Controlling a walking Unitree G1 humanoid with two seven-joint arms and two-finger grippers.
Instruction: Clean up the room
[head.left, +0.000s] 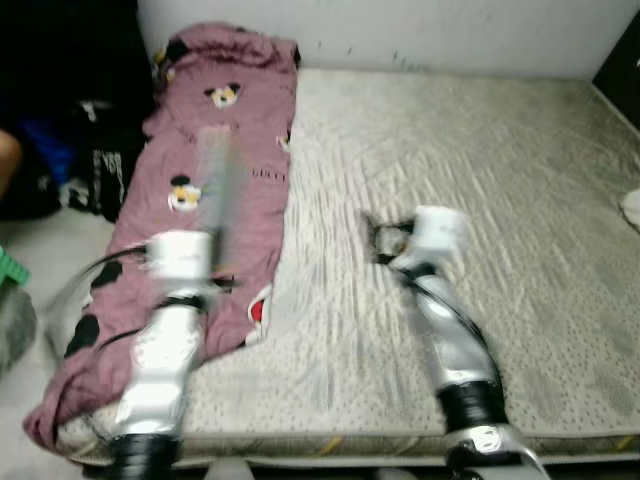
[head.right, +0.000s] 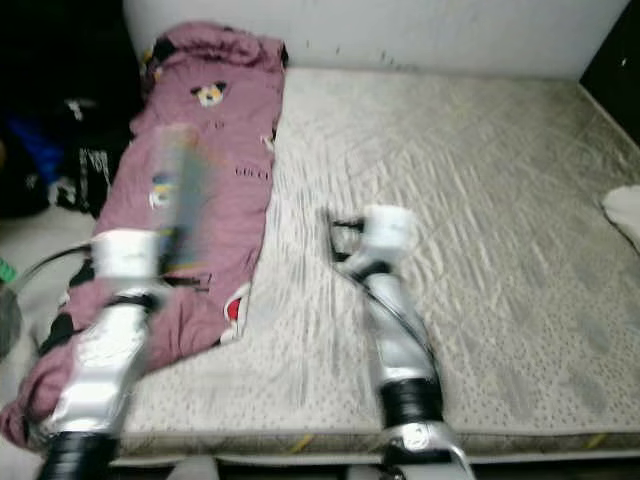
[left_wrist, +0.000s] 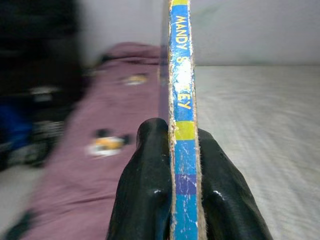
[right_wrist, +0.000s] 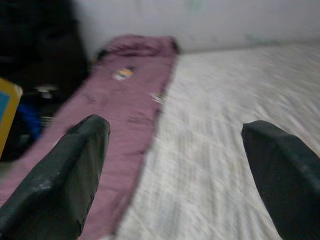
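My left gripper (left_wrist: 182, 165) is shut on a thin book (left_wrist: 181, 100) with a blue and yellow spine, held edge-on over the pink blanket. In the eye views the book (head.left: 218, 185) is a blurred upright strip above my left arm. My right gripper (right_wrist: 175, 165) is open with nothing between its fingers, and it hovers over the bare mattress (head.left: 480, 180) near the middle (head.left: 375, 240). The pink blanket (head.left: 215, 150) with cartoon mouse prints lies lengthwise along the mattress's left side.
Dark bags and clutter (head.left: 80, 170) sit on the floor left of the mattress, with a green item (head.left: 12, 265) at the far left. A white object (head.left: 632, 208) lies at the mattress's right edge. A white wall (head.left: 400, 30) runs behind.
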